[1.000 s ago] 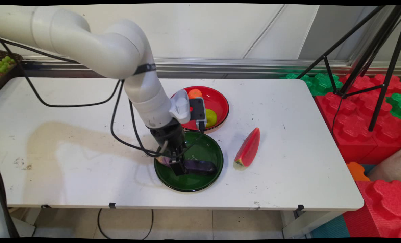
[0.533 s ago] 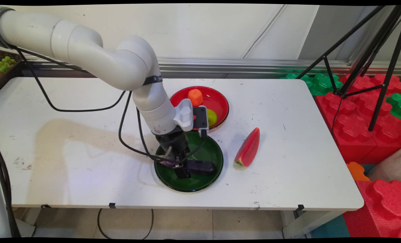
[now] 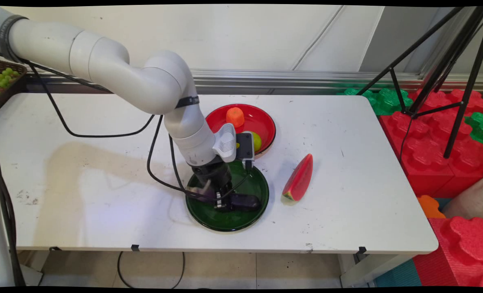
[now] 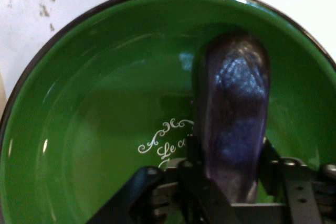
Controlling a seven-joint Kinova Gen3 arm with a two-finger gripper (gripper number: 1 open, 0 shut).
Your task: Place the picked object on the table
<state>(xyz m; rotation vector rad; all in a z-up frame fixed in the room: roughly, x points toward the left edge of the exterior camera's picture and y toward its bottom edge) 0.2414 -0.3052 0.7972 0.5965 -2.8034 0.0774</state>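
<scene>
Eggplant (image 4: pixel 233 124), dark purple, lay inside the green plate (image 3: pixel 249 219) at the worktop's (image 3: pixel 82 162) near edge, with the tool (image 3: pixel 221 203) lowered over it and its fingers closed against the eggplant's sides, while a watermelon slice (image 3: pixel 298 179) lay just beside the plate.

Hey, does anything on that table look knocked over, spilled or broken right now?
Nothing stands out. The eggplant lies in the green plate at the gripper, the watermelon slice beside it, and nothing has spilled.
</scene>
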